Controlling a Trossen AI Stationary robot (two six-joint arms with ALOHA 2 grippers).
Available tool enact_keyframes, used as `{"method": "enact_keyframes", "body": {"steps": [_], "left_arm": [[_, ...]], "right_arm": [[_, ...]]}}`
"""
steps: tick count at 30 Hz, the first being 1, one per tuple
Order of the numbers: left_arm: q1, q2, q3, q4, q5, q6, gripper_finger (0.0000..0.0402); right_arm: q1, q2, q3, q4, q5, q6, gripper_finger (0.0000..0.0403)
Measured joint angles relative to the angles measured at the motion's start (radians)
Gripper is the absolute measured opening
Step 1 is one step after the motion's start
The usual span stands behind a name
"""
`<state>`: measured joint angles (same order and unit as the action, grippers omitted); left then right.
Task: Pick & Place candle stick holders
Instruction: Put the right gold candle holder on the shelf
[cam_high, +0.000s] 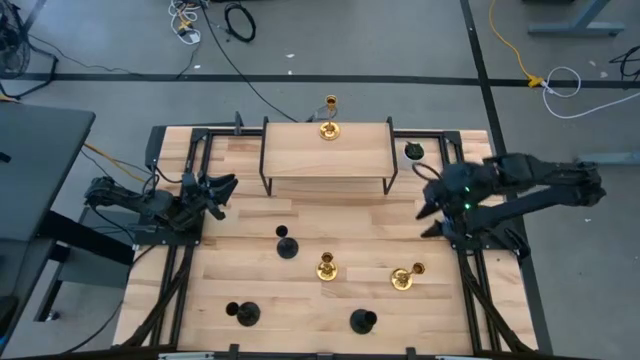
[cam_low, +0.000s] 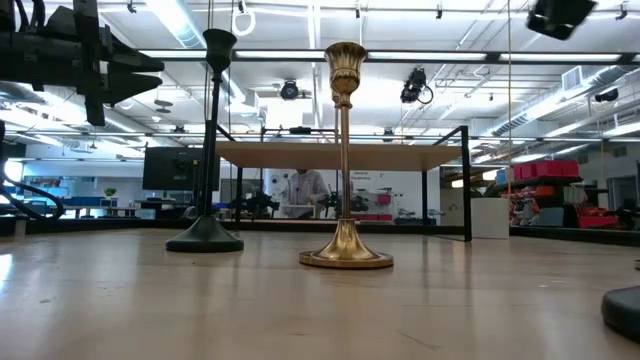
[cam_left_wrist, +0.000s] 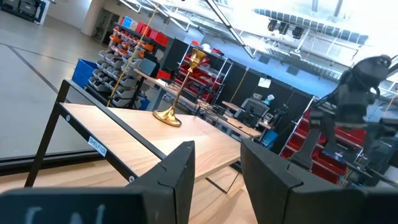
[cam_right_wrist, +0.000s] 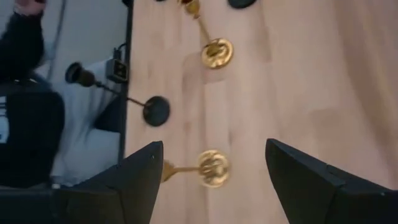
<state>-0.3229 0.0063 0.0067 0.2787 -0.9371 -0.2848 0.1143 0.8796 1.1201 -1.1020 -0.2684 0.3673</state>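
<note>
One gold candle stick holder (cam_high: 329, 128) stands by its round base on the wooden shelf (cam_high: 300, 160) at the table's far side; it also shows in the left wrist view (cam_left_wrist: 174, 93). On the table stand two gold holders (cam_high: 326, 267) (cam_high: 403, 278) and three black ones (cam_high: 287, 245) (cam_high: 243, 313) (cam_high: 362, 320), all upright on their bases. My left gripper (cam_high: 225, 185) is open and empty in the air left of the shelf, its fingers (cam_left_wrist: 180, 174) pointing toward it. My right gripper (cam_high: 428, 205) is open and empty in the air right of the shelf, above the table.
A small white pot with a green plant (cam_high: 414, 152) stands at the table's far right, close to my right arm. The shelf's black metal legs (cam_high: 265, 185) stand on the table. Bare wood lies between the shelf and the holders. A person (cam_right_wrist: 25, 124) shows beyond the table's edge.
</note>
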Motion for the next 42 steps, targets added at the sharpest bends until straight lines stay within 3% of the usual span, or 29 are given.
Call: {"method": "enact_keyframes", "body": {"steps": [6, 14, 28, 42], "left_arm": [[0.0, 0.0, 0.0, 0.0, 0.0, 0.0, 0.0131], [0.0, 0.0, 0.0, 0.0, 0.0, 0.006, 0.0131], [0.0, 0.0, 0.0, 0.0, 0.0, 0.008, 0.0131], [0.0, 0.0, 0.0, 0.0, 0.0, 0.008, 0.0131]], "right_arm": [[0.202, -0.113, -0.18, 0.178, 0.029, 0.152, 0.0278], [0.381, -0.174, -0.36, 0.368, 0.1, 0.191, 0.0278], [0.47, -0.175, -0.517, 0.467, 0.148, 0.121, 0.0278], [0.533, -0.175, -0.731, 0.844, 0.138, 0.074, 0.0278]]}}
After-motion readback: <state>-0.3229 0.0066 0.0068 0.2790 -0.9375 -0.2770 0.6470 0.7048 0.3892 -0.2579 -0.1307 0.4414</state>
